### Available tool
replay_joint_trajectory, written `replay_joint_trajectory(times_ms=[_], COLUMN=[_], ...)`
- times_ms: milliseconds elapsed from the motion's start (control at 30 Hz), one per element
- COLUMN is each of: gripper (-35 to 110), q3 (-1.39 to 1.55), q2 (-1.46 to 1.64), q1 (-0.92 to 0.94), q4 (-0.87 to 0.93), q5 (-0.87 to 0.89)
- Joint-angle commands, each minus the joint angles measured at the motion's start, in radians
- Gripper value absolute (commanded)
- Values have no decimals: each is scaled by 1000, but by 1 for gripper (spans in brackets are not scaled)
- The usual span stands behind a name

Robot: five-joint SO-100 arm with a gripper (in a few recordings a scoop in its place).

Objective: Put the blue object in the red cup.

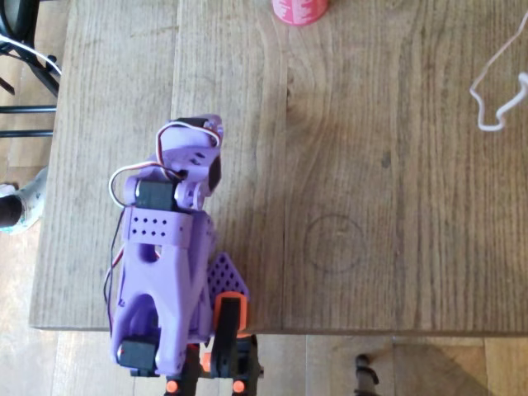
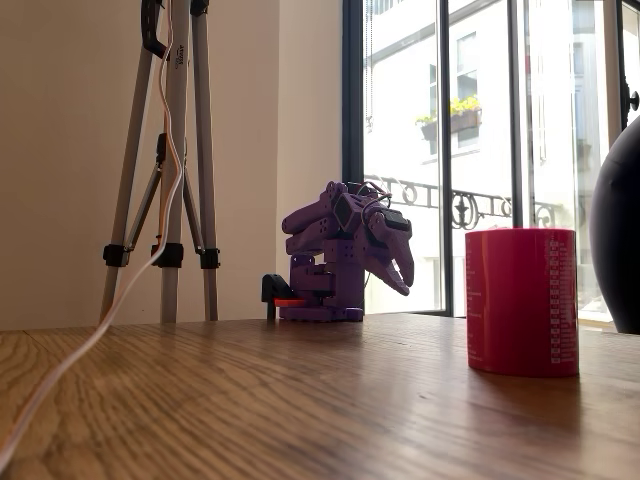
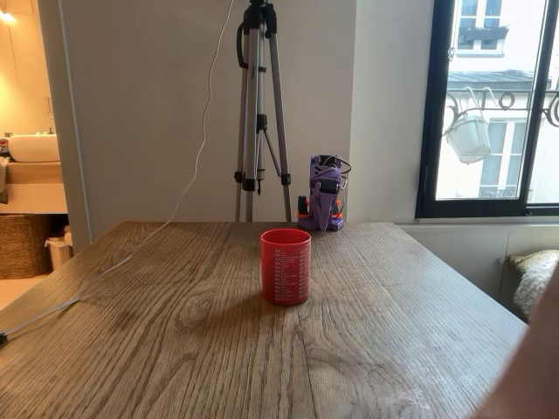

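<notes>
The red cup stands upright near the middle of the wooden table, cut off by the top of the overhead view. In both fixed views the red cup shows whole, with fine white markings down its side. The blue object is out of view. My purple arm is folded over its base at the table edge. The gripper hangs tilted down above the table, a long way from the cup. Its fingers look shut with nothing between them. In a fixed view the arm is small behind the cup.
A white cable trails across one side of the table. A camera tripod stands behind the table near the arm's base. A dark rounded object sits beside the cup.
</notes>
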Motion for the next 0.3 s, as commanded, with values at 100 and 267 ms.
replay_joint_trajectory(times_ms=[100,267], gripper=[0,0], q3=[-14,-14], q2=[-6,-6], q1=[5,5], q4=[-17,-17], q5=[-8,-8])
